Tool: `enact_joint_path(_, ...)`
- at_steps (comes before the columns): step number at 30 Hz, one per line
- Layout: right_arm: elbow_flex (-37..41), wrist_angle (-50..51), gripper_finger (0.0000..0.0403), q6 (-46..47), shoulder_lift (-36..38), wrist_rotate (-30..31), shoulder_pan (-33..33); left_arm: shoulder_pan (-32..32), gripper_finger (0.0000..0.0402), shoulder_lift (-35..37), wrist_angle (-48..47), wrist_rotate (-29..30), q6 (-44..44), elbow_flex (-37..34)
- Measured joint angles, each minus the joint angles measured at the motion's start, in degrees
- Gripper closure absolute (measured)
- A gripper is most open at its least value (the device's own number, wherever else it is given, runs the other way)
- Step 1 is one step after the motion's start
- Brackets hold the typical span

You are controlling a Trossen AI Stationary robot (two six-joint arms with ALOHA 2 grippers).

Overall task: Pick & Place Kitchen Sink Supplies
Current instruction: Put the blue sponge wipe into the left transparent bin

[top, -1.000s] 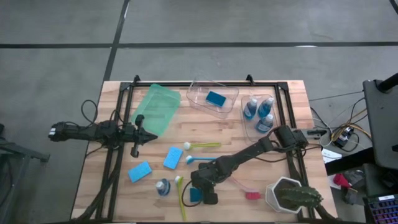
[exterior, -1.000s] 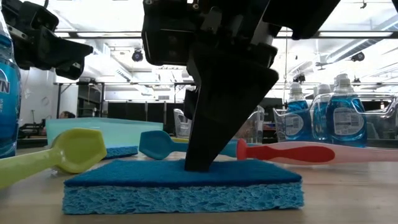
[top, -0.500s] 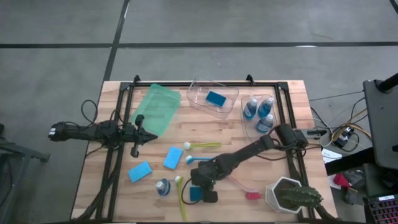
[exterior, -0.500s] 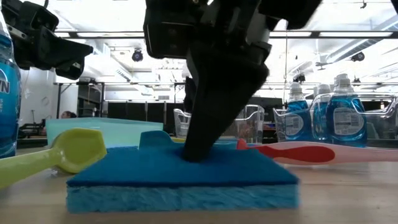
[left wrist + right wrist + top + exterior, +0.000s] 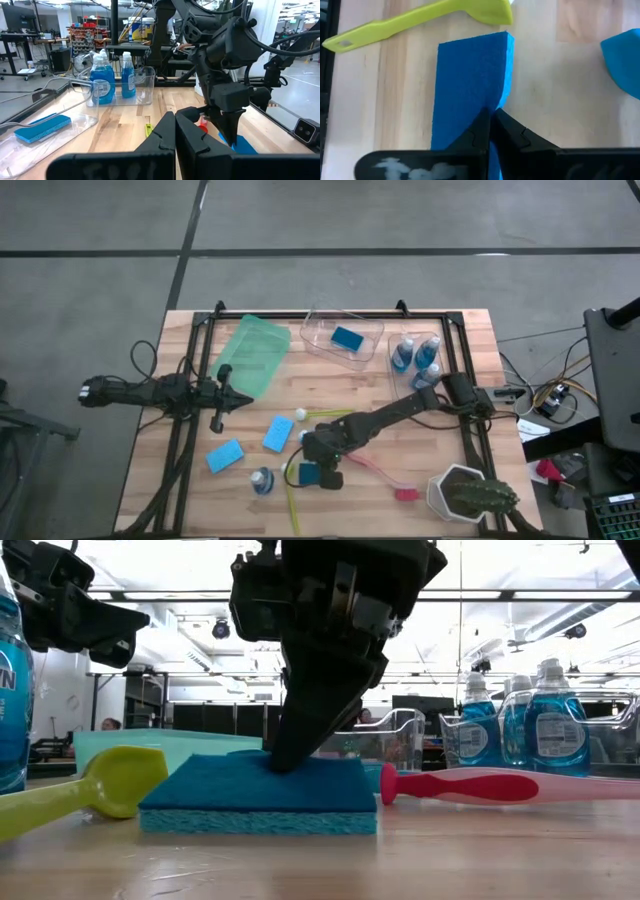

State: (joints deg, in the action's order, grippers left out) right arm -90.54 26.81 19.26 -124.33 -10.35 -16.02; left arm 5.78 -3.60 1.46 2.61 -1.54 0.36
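A dark-blue sponge (image 5: 306, 475) lies near the table's front edge, beside a yellow-green brush (image 5: 291, 498) and a small blue-liquid bottle (image 5: 262, 480). My right gripper (image 5: 322, 463) slants down onto the sponge and is shut on it. Two light-blue sponges (image 5: 225, 454) (image 5: 278, 433) lie to the left. A brush with a white head (image 5: 325, 415) and a red brush (image 5: 392, 482) lie flat nearby. My left gripper (image 5: 243, 399) waits shut and level at the table's left side, touching nothing. My right gripper pinches the sponge's long side (image 5: 499, 102) between its two fingers, near the middle; that edge is squeezed in where the fingers (image 5: 481, 125) meet. The fingers slant down from the table's right. The sponge is tilted, its far side raised; whether its near edge is clear of the table I cannot tell.
A clear bin (image 5: 322, 330) with a blue sponge and a clear bin (image 5: 398, 385) with blue bottles stand at the back. A green bin (image 5: 250, 355) lies back left. A white-potted cactus (image 5: 465, 492) stands at the front right corner.
My right gripper has gone from the near edge toward the far edge and a little leftward. The dark-blue sponge has come along with it, away from the low camera, its far side lifting, and now lies next to the yellow-green brush's head.
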Motion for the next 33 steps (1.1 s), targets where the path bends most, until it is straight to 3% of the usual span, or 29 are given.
enact_joint_path(33, 0.0, 0.0, 0.0392, 3.0, 0.1, -0.2, 0.2, 0.0, 0.0401, 0.0, 0.0, 0.0, 0.0, 0.0)
